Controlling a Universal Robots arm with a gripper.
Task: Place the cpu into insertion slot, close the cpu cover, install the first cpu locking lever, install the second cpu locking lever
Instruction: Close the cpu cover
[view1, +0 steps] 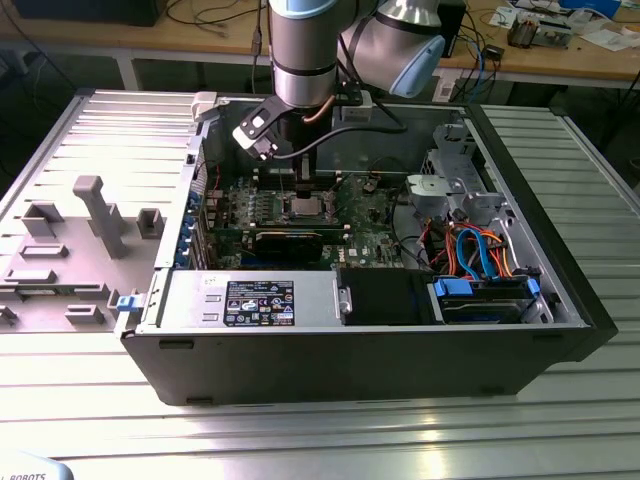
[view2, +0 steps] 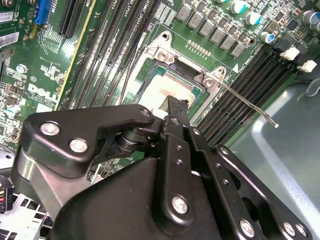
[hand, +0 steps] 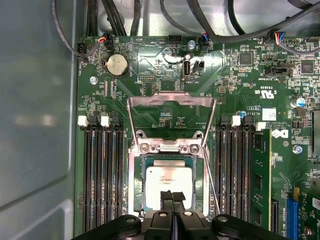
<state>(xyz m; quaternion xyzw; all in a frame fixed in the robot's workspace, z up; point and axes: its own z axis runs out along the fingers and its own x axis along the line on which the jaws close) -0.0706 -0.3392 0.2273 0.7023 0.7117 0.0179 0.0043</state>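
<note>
CPU (hand: 169, 179) lies flat in the insertion slot (hand: 134, 200), directly beneath my gripper (hand: 172, 195), whose fingers are pressed together on nothing, tips over the chip's nearer edge. CPU cover (hand: 171, 98) stands raised open on the far side.

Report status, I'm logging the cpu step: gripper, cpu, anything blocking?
Arm's gripper shut, tips at the cpu; cpu seated in the insertion slot; locking lever sticking out unlatched; nothing in the way.
</note>
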